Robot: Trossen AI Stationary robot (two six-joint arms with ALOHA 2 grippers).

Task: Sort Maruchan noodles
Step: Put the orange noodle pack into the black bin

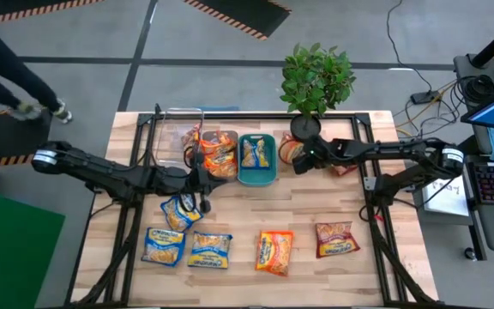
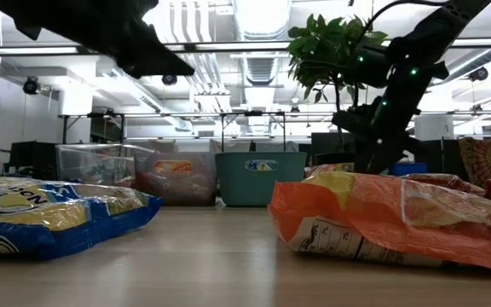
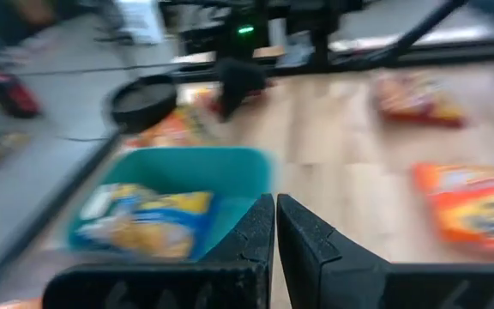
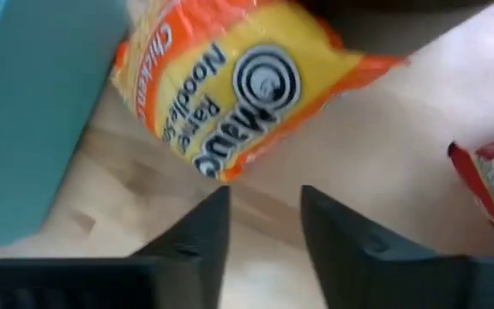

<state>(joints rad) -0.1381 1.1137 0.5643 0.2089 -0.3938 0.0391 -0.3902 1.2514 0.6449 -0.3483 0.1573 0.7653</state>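
We judge the noodle packets to be light, flat and crinkly: a slick plastic wrapper over a brittle block that can crack under a hard squeeze, so we recommend pinching across a short edge or a corner seam, where the film gives and the fingers can get under it. In the high view the packets lie in two groups. Along the lower part of the frame sit three blue packets point(image 1: 181, 211) at lower left, an orange packet point(image 1: 274, 251) at lower centre with its long axis running up-down in the frame, and a red packet point(image 1: 336, 239) to its right, tilted slightly. Across the middle, the clear bin point(image 1: 178, 137) at the left looks nearly bare, the grey bin point(image 1: 230, 137) holds orange packets, and the teal bin point(image 1: 256, 178) holds a blue-and-yellow one. The right gripper point(image 4: 260, 219) hangs just right of the teal bin, its jaws parted and empty, directly over an orange chicken packet point(image 4: 238, 77) lying diagonally across the wrist view's upper centre, its long axis running from upper right to lower left. The left gripper point(image 3: 275, 225) is moving at centre left, near the teal bin, jaws clenched on nothing.
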